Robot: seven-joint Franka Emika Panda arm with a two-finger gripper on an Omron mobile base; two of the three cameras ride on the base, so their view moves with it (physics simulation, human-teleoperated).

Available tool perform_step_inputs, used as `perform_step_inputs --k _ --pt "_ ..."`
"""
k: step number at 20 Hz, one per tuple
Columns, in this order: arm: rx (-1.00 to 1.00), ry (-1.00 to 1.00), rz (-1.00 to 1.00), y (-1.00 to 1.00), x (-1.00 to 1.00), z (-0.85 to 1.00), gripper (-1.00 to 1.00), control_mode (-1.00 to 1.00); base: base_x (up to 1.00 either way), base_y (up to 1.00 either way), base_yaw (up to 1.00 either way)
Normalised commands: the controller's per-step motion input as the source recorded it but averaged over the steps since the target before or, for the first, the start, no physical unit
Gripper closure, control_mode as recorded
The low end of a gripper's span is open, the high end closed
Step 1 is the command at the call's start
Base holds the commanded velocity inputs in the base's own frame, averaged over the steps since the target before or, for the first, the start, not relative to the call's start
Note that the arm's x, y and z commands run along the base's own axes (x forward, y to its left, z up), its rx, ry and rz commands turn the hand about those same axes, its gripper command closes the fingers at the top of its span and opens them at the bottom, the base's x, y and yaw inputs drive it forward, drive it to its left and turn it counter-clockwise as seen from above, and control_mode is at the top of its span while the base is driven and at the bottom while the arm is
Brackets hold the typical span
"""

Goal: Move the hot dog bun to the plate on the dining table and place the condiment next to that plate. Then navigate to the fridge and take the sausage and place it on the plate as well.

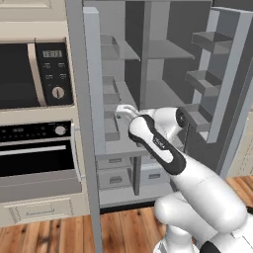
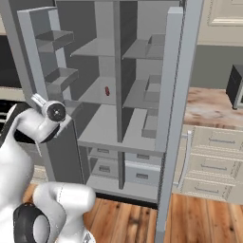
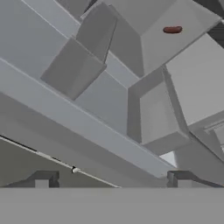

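The fridge [image 1: 148, 94] stands with both doors swung wide, its grey shelves bare except for the sausage [image 2: 107, 90], a small dark reddish cylinder lying on a middle shelf left of the centre divider. In the hand view the sausage [image 3: 172, 29] lies far off at the upper right, well beyond my gripper [image 3: 112, 181]. The two fingertips [image 3: 43, 179] stand wide apart, open, with nothing between them. My arm [image 1: 163, 148] reaches toward the fridge's lower middle. The hot dog bun, the plate, the condiment and the dining table are out of view.
The open left door [image 1: 92, 74] and right door [image 1: 225, 79] carry small shelves and flank the arm. A cream oven and microwave column [image 1: 34, 99] stands to the left. A marbled counter with cream drawers [image 2: 213, 156] is to the right. Four drawers [image 2: 118, 168] sit low in the fridge.
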Motion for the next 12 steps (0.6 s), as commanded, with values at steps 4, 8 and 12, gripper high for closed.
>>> perform_step_inputs --k 4,8,12 --pt "-0.33 0.20 -0.11 -0.73 -0.34 0.55 -1.00 -1.00 0.00 0.00 0.00" --pt "-0.34 0.21 -0.09 -0.66 -0.46 0.35 -1.00 -1.00 0.00 0.00 0.00" --pt "-0.37 0.00 0.00 -0.59 -0.72 0.08 -1.00 -1.00 0.00 0.00 0.00"
